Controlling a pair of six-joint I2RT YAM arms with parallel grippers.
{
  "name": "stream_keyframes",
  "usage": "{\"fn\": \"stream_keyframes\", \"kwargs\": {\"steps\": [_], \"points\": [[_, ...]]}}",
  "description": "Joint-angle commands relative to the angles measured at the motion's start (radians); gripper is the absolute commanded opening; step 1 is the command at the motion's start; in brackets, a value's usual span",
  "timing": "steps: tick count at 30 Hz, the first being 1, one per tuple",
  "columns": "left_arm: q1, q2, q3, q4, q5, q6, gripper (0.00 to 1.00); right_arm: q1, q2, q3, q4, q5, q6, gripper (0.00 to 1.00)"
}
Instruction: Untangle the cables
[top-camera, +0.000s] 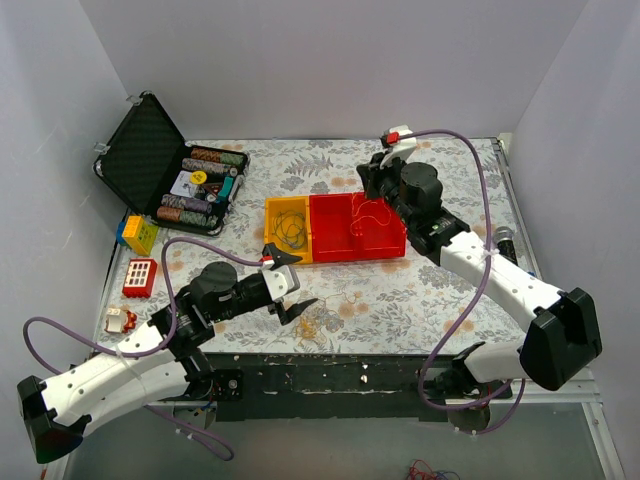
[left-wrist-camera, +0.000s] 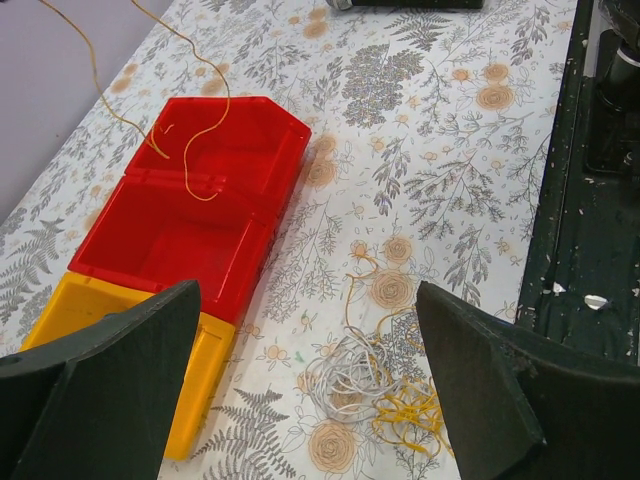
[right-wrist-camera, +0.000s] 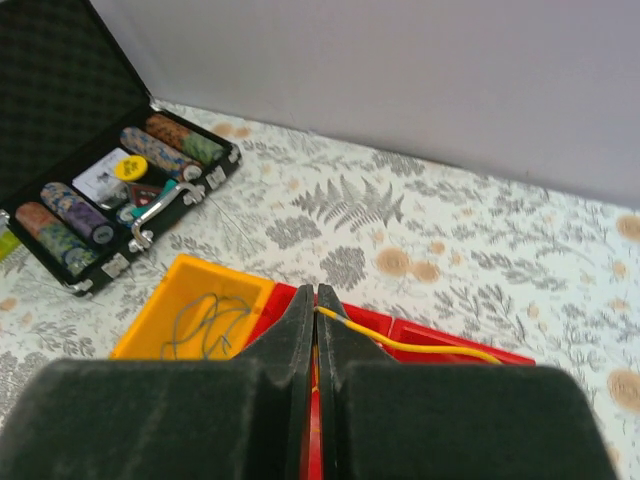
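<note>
Cable in yellow bin, strand over red bin

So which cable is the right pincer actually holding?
The tan-yellow cable, pinched in the shut right pincer; the dark cable lies in the yellow bin.

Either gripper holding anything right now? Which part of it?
Right gripper is shut on a tan-yellow cable, pinched somewhere along its length, over the red bin. Left gripper is open, holding nothing.

Bright, even overhead light, and I'm seeing only soft shadows at the desk's near edge; right gripper blurs up close, its yellow cable reads crisp.
</note>
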Motion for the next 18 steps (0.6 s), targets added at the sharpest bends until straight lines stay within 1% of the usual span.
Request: {"fn": "stream_keyframes", "kwargs": {"steps": [1,6,10,14,18], "points": [[0.001,-0.016,0.033,0.002,-0.004,0.022,0.9,-0.035,0.001,-0.042,0.096,-0.002,0.062,0.01],[0.006,-0.016,0.029,0.005,0.005,0.022,0.89,-0.063,0.015,-0.075,0.094,0.036,0.071,0.01],[0.007,-0.011,0.031,0.009,0.012,0.024,0.88,-0.088,0.033,-0.101,0.093,0.036,0.088,0.01],[0.009,-0.01,0.029,0.017,0.02,0.024,0.88,-0.101,0.088,-0.106,0.088,0.033,0.093,0.01],[0.012,-0.005,0.032,0.025,0.025,0.022,0.87,-0.106,0.165,-0.077,0.05,0.067,0.101,0.01]]}}
